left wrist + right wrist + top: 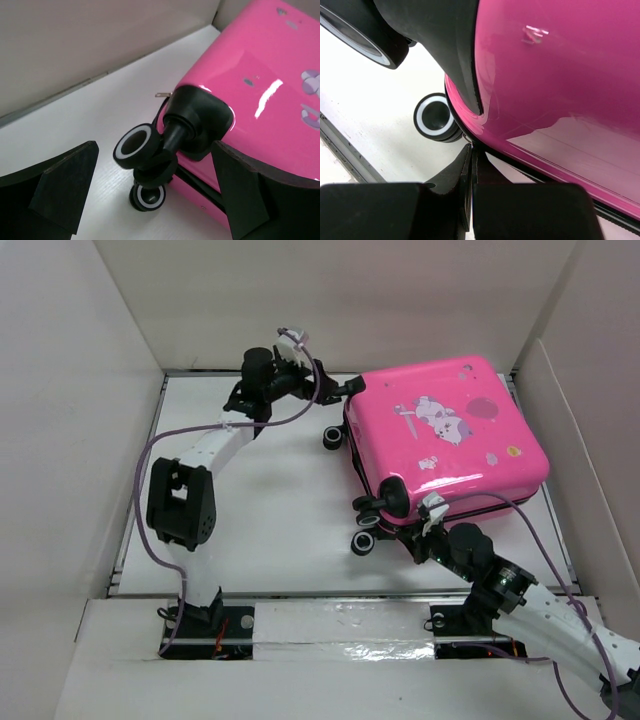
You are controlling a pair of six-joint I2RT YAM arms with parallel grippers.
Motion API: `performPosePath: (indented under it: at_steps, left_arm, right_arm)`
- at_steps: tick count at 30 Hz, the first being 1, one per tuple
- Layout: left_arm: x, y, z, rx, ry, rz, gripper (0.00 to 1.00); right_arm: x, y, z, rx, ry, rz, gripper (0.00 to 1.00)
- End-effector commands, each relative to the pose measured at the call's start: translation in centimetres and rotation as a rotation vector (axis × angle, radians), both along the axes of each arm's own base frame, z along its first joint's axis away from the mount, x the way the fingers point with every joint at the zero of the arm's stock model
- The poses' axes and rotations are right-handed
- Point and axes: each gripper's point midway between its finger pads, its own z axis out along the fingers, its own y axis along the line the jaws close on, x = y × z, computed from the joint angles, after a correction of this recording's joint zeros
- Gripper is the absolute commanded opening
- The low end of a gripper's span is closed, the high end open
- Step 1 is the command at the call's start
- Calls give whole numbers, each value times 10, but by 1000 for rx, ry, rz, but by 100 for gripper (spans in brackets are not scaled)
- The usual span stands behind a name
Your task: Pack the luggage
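Bench: flat white table top (270,530), boxed in by pale board walls (70,390) on the left, far and right sides.

Task item: small glossy hot-pink hard-shell suitcase with rounded corners (450,430). It lies flat on the far right part of the table, printed shell up. A white cartoon animal and a balloon print show on top. Shells are shut together, with a dark seam running round the edge. It sits slightly skewed to the table edges, its wheeled end facing left.

Left arm: white links with a black joint block, reaching from the near left base up to the far centre. Left gripper (155,185) is level with the suitcase's far-left corner. Jaws stand wide apart, one black finger (60,190) on each side of the corner wheel, nothing between them gripped.

Right arm: comes in from the near right. Right gripper (471,170) sits at the suitcase's near-left corner. Jaws are pressed together, tips just beside the dark seam. Cannot tell whether anything is pinched there.

Black wheels with white rings (362,542) stick out leftward from the suitcase corners, the far-left one between the left gripper's open fingers.

Small metal zip pull (161,94) shows at the far-left corner, just above the wheel housing.
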Motion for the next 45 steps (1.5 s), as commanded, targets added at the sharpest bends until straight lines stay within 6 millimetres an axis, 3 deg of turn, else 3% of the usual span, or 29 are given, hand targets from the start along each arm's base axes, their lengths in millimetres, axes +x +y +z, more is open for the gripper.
performPosePath:
  at_steps: [1, 2, 3, 4, 5, 6, 7, 12, 14, 17, 18, 20, 21, 27, 29, 30, 31, 32, 33, 34, 35, 36, 37, 39, 41, 43, 44, 45]
  left_arm:
    - [-8, -34, -18, 78, 35, -132, 95]
    - [-7, -40, -20, 95, 35, -146, 95]
    - [-8, -49, -43, 135, 95, -162, 95]
    - [-1, -54, -29, 165, 34, -171, 94]
    - [4, -54, -33, 186, 37, -164, 94]
    - [4, -59, -51, 222, 72, -168, 94]
    - [11, -62, -42, 234, 43, -149, 93]
    - [27, -66, -60, 303, 48, -129, 90]
    - [33, -66, -59, 306, 37, -116, 85]
    - [36, -75, -61, 300, 28, -128, 68]
    - [38, -77, -65, 297, 28, -131, 53]
    - [39, -81, -66, 286, 31, -144, 41]
    - [39, -82, -71, 286, 38, -149, 30]
    - [36, -78, -99, 318, 78, -150, 0]
    - [36, -73, -110, 334, 100, -126, 0]
    - [41, -70, -98, 326, 57, -96, 0]
    - [38, -60, -117, 337, 91, -81, 0]
    - [41, -47, -120, 326, 98, -56, 0]
    - [44, -39, -107, 283, 77, -29, 0]
    - [36, -29, -130, 281, 127, -29, 0]
    - [39, -12, -136, 265, 144, 5, 0]
    - [41, -6, -126, 223, 124, 31, 0]
    - [31, 5, -149, 227, 173, 38, 0]
    - [30, 14, -145, 206, 152, 78, 0]
    - [24, 20, -156, 192, 182, 116, 0]
    - [22, 22, -149, 165, 176, 139, 0]
    - [15, 24, -156, 159, 191, 141, 0]
    - [14, 23, -147, 142, 169, 139, 0]
  right_arm:
    - [16, 11, 60, 144, -158, -8, 0]
    - [16, 11, 58, 140, -153, -8, 0]
    - [16, 12, 57, 137, -150, -8, 0]
    - [16, 12, 57, 138, -149, -8, 0]
    - [16, 12, 57, 137, -148, -8, 0]
    - [17, 11, 57, 136, -148, -11, 0]
    - [17, 12, 57, 138, -149, -10, 0]
    - [17, 11, 59, 140, -153, -11, 0]
    - [16, 12, 58, 139, -150, -8, 0]
    - [16, 13, 58, 143, -148, -3, 0]
    - [15, 13, 59, 143, -148, -3, 0]
    - [15, 11, 58, 139, -143, -8, 0]
    - [16, 10, 59, 143, -147, -15, 0]
    - [14, 6, 60, 148, -148, -27, 0]
    - [14, 5, 59, 136, -144, -28, 0]
    - [14, 5, 60, 135, -146, -30, 0]
    - [14, 4, 61, 132, -146, -31, 0]
    - [14, 4, 61, 132, -146, -31, 0]
    - [14, 4, 62, 134, -148, -31, 0]
    - [14, 4, 62, 135, -150, -30, 0]
    - [14, 4, 64, 139, -154, -30, 0]
    - [13, 4, 63, 139, -152, -25, 0]
    - [14, 5, 64, 139, -156, -21, 0]
    - [16, 6, 62, 132, -154, -22, 0]
    - [17, 8, 63, 125, -160, -14, 0]
    - [18, 11, 65, 111, -162, 1, 0]
    - [18, 11, 67, 108, -165, 2, 0]
    - [19, 12, 70, 108, -171, 3, 0]
